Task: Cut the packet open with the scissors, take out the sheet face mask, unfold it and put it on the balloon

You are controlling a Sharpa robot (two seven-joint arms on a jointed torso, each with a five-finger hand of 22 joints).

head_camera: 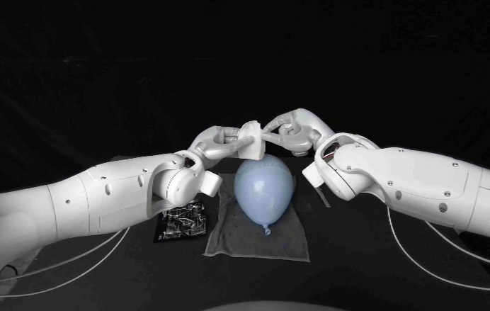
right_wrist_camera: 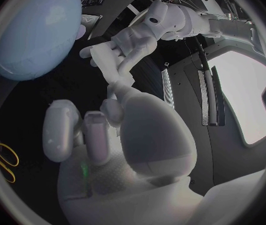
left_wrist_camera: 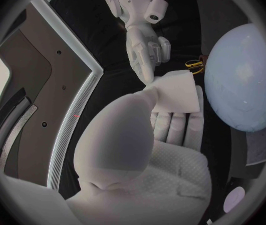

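The pale blue balloon [head_camera: 263,189] lies on a grey cloth [head_camera: 255,236] in the middle of the table, knot toward me. Just above its far end, both hands meet on the folded white sheet mask [head_camera: 251,147]. My left hand [head_camera: 217,144] holds the mask [left_wrist_camera: 178,92] between thumb and fingers. My right hand [head_camera: 292,129] reaches in from the other side, and its fingertips [left_wrist_camera: 147,77] pinch the mask's near corner. The balloon [left_wrist_camera: 245,80] sits below the mask. The black packet [head_camera: 184,223] lies flat left of the cloth. The scissors' yellow handles [left_wrist_camera: 195,65] lie right of the balloon.
The grey cloth extends past the balloon's knot toward the table's front edge. Cables [head_camera: 418,254] hang under both arms. The scissors' yellow handles [right_wrist_camera: 5,161] also lie near my right hand [right_wrist_camera: 139,135]. Black tabletop stretches all around.
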